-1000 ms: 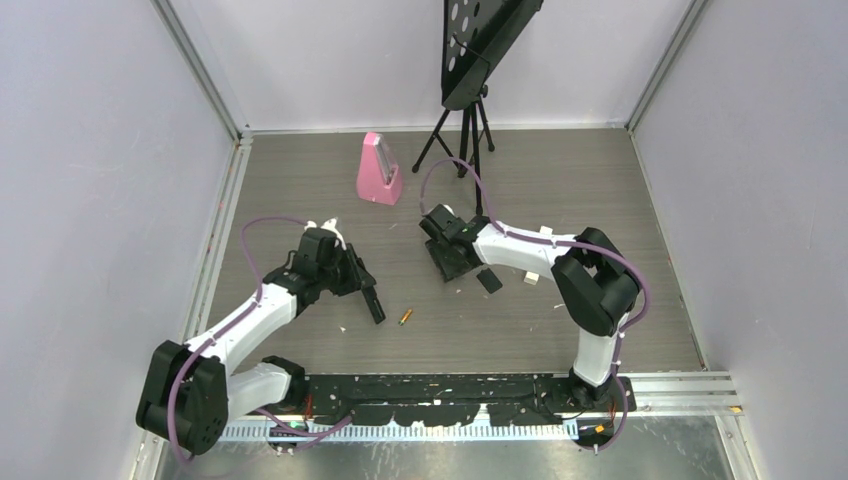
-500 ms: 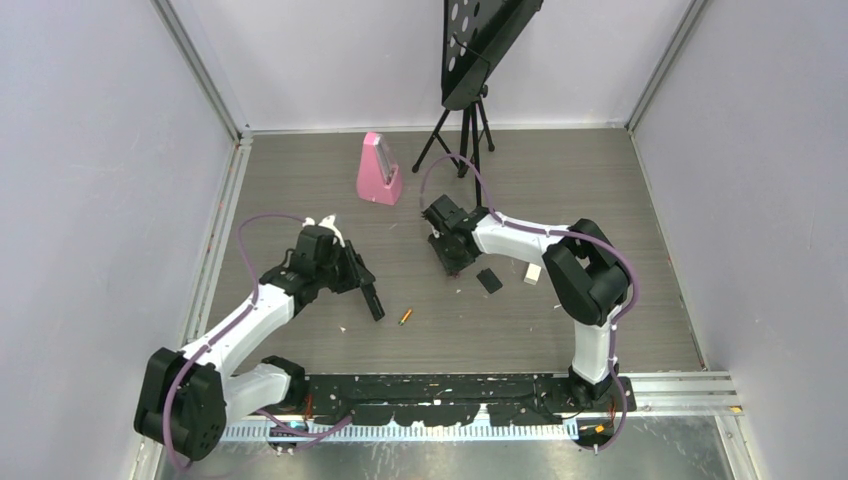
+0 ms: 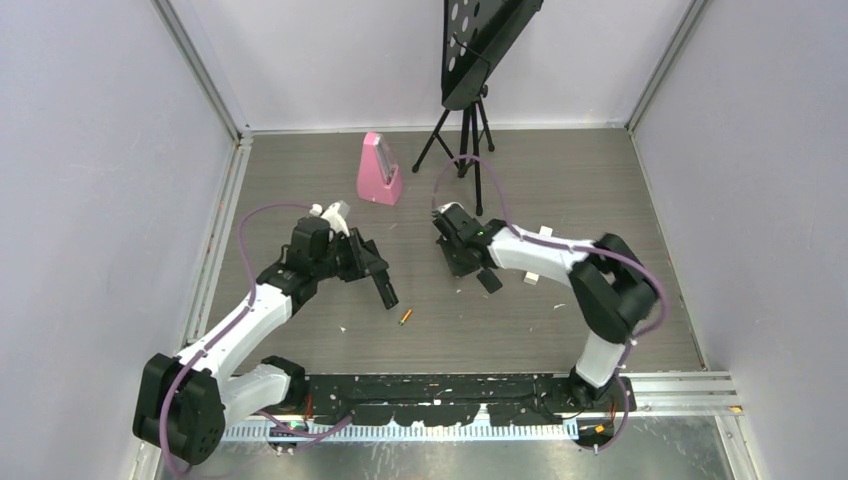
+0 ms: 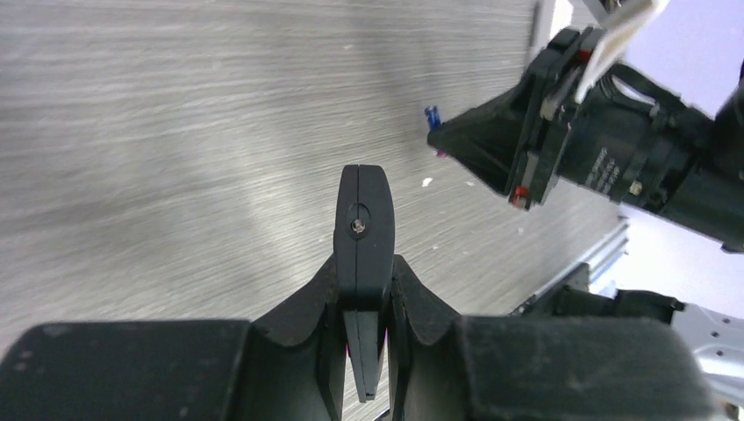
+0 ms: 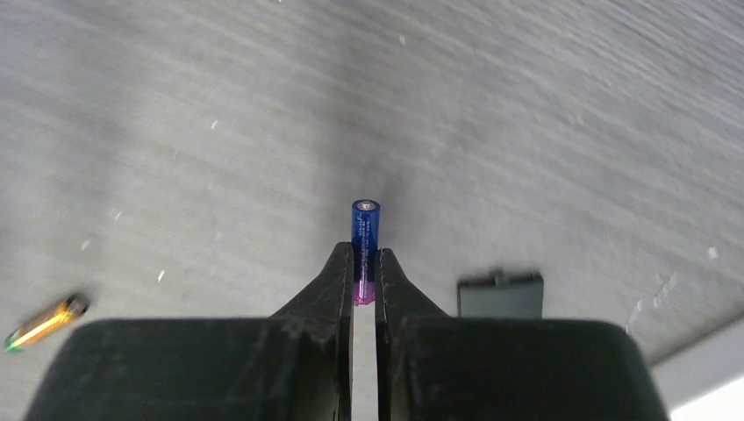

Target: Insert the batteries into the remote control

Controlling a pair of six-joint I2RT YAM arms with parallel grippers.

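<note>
Two arms lean in toward each other: the left arm (image 3: 245,315) stretches forward, the left gripper (image 4: 361,274) clamped tight on the remote control (image 4: 363,219); the right arm (image 3: 540,258) bends at the elbow and points left, the right gripper (image 5: 364,267) pinching a blue battery (image 5: 365,224) that juts past its fingertips

Even, bright light; both wrist views blur the tabletop (image 4: 175,88), perhaps some glare.

- remote (image 4: 364,219): slim black bar, pinched in the left gripper (image 4: 364,267), jutting out past the fingers.
- blue-purple battery (image 5: 365,230): clamped lengthwise in the right gripper (image 5: 364,256), right of the remote.
- gold battery (image 3: 405,316): lying flat, just nearside of the remote's tip.
- back cover (image 3: 489,281): black, flat, well right of the remote.
</note>
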